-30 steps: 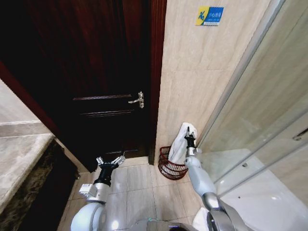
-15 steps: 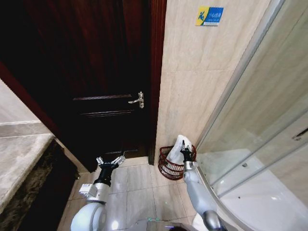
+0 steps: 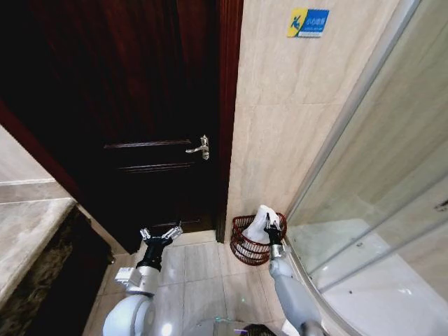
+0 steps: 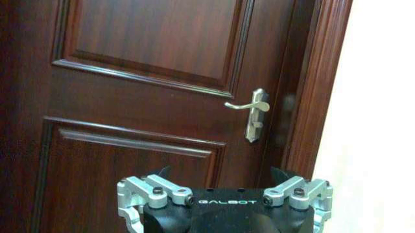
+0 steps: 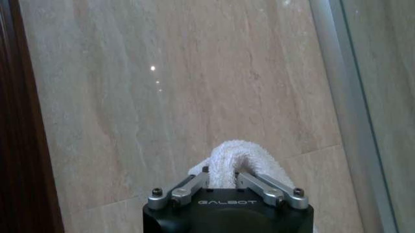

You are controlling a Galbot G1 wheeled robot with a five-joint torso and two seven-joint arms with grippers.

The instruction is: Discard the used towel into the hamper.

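The white towel [image 3: 262, 224] is bunched up and hangs partly inside the dark reddish-brown wicker hamper [image 3: 246, 248], which stands on the floor in the corner by the tiled wall. My right gripper [image 3: 272, 228] sits just above the hamper's rim, shut on the towel. In the right wrist view the towel [image 5: 240, 156] bulges out between the right gripper's closed fingers [image 5: 192, 183]. My left gripper [image 3: 160, 234] hovers open low in front of the dark door, well to the left of the hamper, holding nothing.
A dark wooden door [image 3: 140, 105] with a silver lever handle [image 3: 199, 148] fills the left. A glass shower screen [image 3: 371, 182] rises on the right beside the hamper. A stone counter [image 3: 28, 231] edges the left. Pale floor tiles [image 3: 203, 269] lie between.
My right gripper has come down with the towel, from above the hamper to its rim, so the towel now sinks into it. The view shifted slightly. The left arm has stayed still.
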